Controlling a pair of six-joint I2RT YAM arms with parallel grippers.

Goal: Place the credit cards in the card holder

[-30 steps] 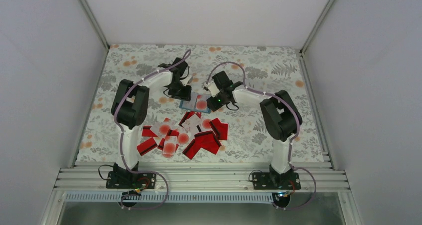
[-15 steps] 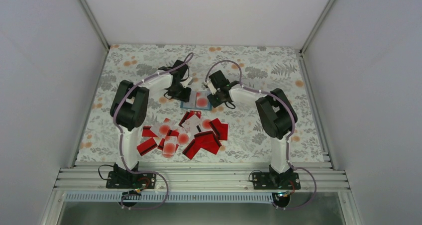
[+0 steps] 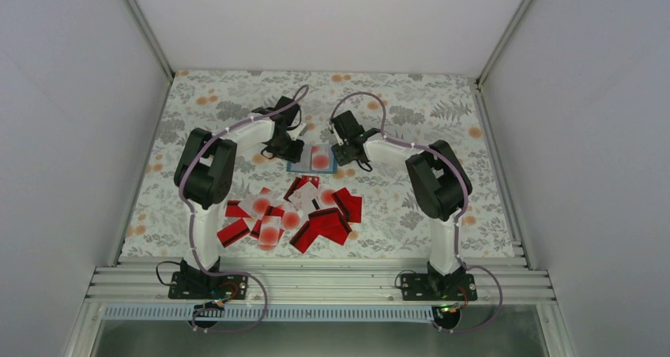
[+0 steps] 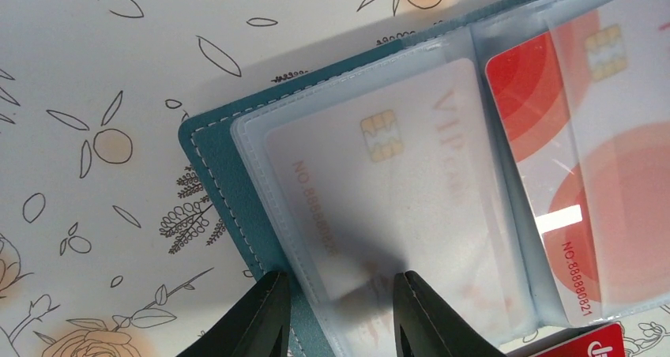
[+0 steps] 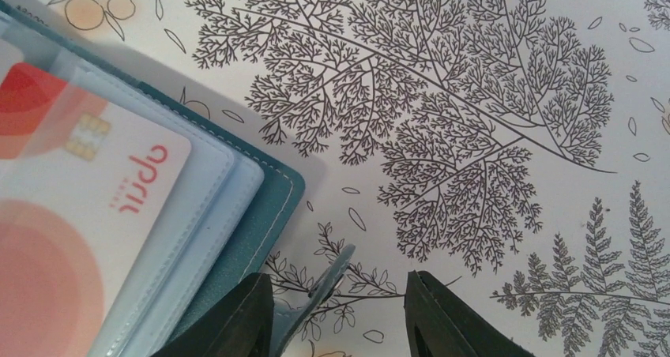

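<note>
Since a second ago the right claw (image 3: 346,153) has drawn up to the right edge of the open teal-blue folding card holder (image 3: 312,160) at mid-desk. The left claw (image 3: 285,147) has edged in at its left edge. Both claws stand apart, the left over a clear sleeve (image 4: 371,199) and the right astride the pale clasp tab (image 5: 333,272). The red and white plastic credit cards (image 3: 294,215) lie heaped toward the near edge. Bare floral desk (image 3: 419,112) shows along the far and right edges.
</note>
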